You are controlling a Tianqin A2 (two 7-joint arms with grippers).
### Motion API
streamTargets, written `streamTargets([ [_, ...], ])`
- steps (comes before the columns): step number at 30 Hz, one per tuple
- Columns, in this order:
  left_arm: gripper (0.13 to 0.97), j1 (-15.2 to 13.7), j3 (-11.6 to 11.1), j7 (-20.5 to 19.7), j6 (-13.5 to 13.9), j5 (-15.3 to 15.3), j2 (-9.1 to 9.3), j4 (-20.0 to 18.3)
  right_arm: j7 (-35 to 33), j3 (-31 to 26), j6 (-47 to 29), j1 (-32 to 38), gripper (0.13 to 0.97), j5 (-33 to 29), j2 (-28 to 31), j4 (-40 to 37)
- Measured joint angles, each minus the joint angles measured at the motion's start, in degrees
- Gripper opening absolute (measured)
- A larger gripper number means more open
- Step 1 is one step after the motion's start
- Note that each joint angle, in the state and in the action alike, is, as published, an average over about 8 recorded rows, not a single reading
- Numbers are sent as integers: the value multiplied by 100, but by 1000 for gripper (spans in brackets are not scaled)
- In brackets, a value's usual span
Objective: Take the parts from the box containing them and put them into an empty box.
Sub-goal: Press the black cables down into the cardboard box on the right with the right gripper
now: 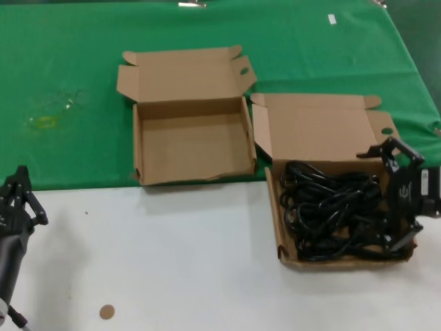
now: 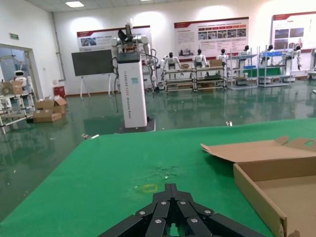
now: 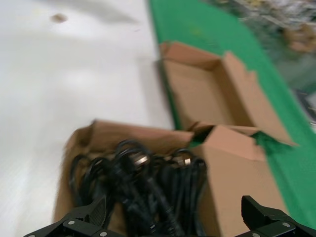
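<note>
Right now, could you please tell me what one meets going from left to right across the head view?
Left gripper → empty box → box of black cables → cables → right gripper, fingers open at that box's right edge.

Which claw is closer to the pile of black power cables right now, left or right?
Right. The right claw hangs open over the right edge of the brown cardboard box holding the black power cables. The left claw sits far off at the table's left edge.
</note>
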Motion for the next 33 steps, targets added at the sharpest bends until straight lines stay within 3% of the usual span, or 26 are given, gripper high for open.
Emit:
streamTargets([
  [9,144,0,0,0,0,0,0,0,-805,-407,-1187,937,966,-604,-471,-895],
  [21,144,0,0,0,0,0,0,0,-1304,-671,-1462,1656,937,-1260,-1168,-1773],
  [33,144,0,0,0,0,0,0,0,-1560,-706,-1444,1947,772,-1556,-1490,-2309],
])
